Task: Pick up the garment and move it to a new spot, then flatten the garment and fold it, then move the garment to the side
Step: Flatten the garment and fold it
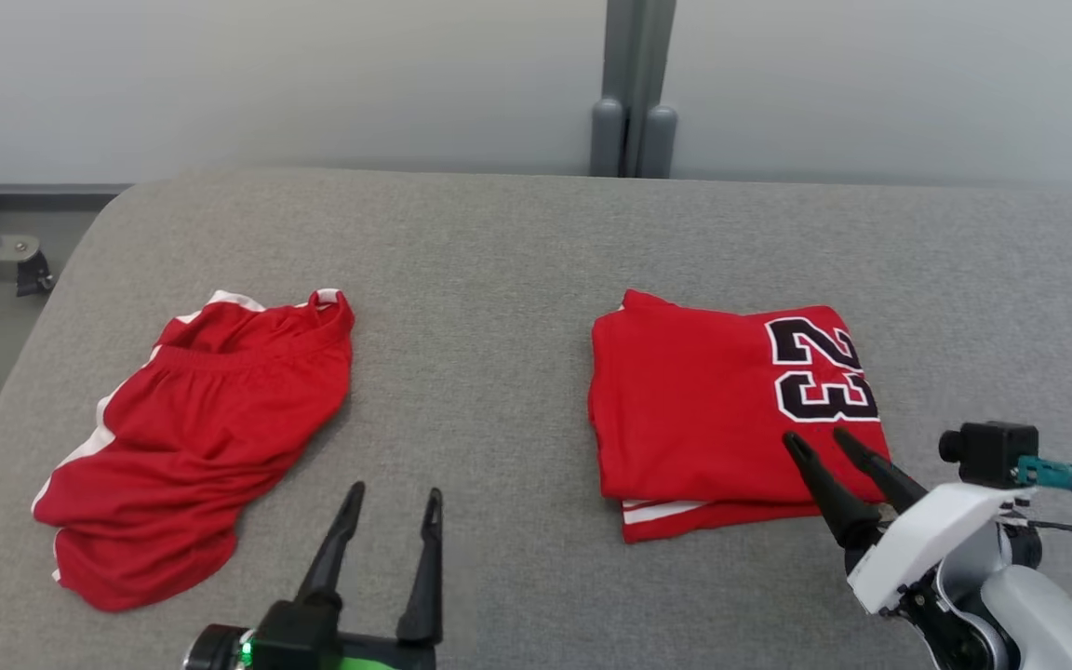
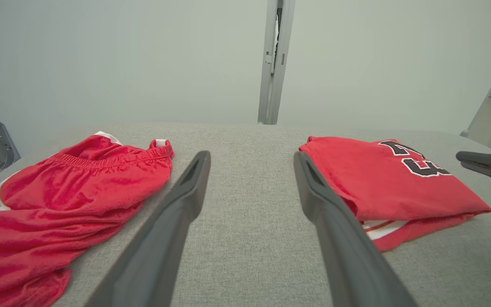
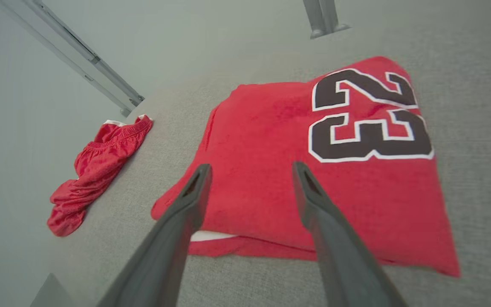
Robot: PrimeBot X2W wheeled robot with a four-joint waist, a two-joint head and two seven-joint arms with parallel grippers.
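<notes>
Grey woven cloth covers the table [image 1: 499, 242], with the folded red number-23 jersey [image 1: 703, 400] at three o'clock and crumpled red shorts [image 1: 210, 419] at nine. The right gripper [image 1: 817, 435] hovers spread and empty over the jersey's near corner, the left gripper [image 1: 395, 489] equally spread over bare cloth at six. With the jersey seemingly placed, the right gripper should lift straight up, snagging no layer.

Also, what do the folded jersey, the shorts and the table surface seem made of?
Folded jersey: soft matte fabric, probably synthetic knit; it holds limp layered folds.
Shorts: shinier, likely polyester mesh; wrinkles catch glossy highlights.
Table surface: woven cloth covering, it seems; a coarse weave shows.
</notes>
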